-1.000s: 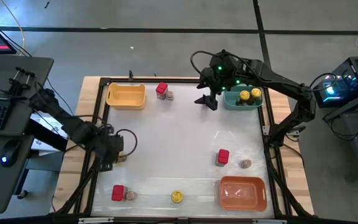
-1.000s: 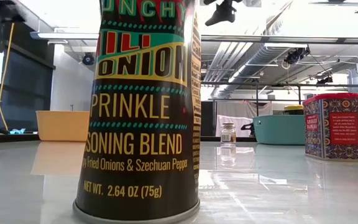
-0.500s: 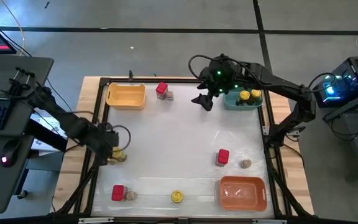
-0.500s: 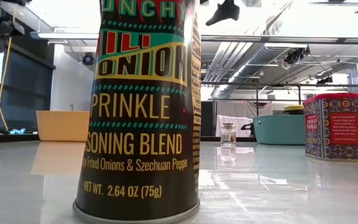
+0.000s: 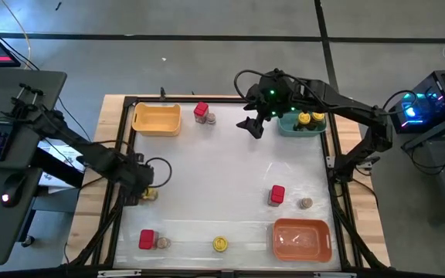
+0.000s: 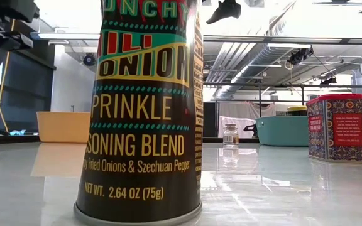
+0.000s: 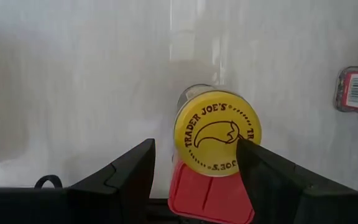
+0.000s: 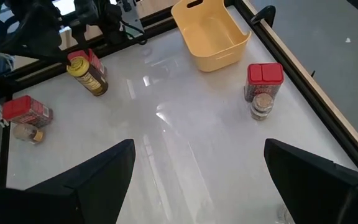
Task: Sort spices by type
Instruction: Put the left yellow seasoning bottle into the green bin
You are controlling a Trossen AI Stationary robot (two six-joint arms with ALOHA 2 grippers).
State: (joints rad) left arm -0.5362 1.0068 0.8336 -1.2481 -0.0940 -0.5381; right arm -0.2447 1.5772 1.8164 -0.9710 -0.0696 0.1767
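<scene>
High view, left to right: the left gripper (image 5: pixel 139 188) sits at the table's left edge, mid-frame, jaws apart on either side of a yellow-lidded jar (image 5: pixel 148 194) that stands upright beside a red box (image 7: pixel 211 196); in the left wrist view the fingers (image 7: pixel 131 171) flank the lid without clearly touching it. At lower left a red box (image 5: pixel 146 239) stands touching a small grey jar (image 5: pixel 161 242). The yellow tray (image 5: pixel 157 119) at upper left holds nothing. A second yellow-lidded jar (image 5: pixel 219 244) stands upright at bottom centre, its long axis vertical, label facing the low camera. At top centre another red box (image 5: pixel 200 110) stands touching a grey jar (image 5: pixel 210 119). The right gripper (image 5: pixel 253 126) hovers just left of the teal tray (image 5: pixel 288 126), jaws wide apart and holding nothing. That tray holds two yellow-lidded jars (image 5: pixel 309 118), upright. Right of centre stand a red box (image 5: pixel 276 194) and, just apart from it, a grey jar (image 5: pixel 305 203). The orange tray (image 5: pixel 302 239) at lower right holds nothing.
</scene>
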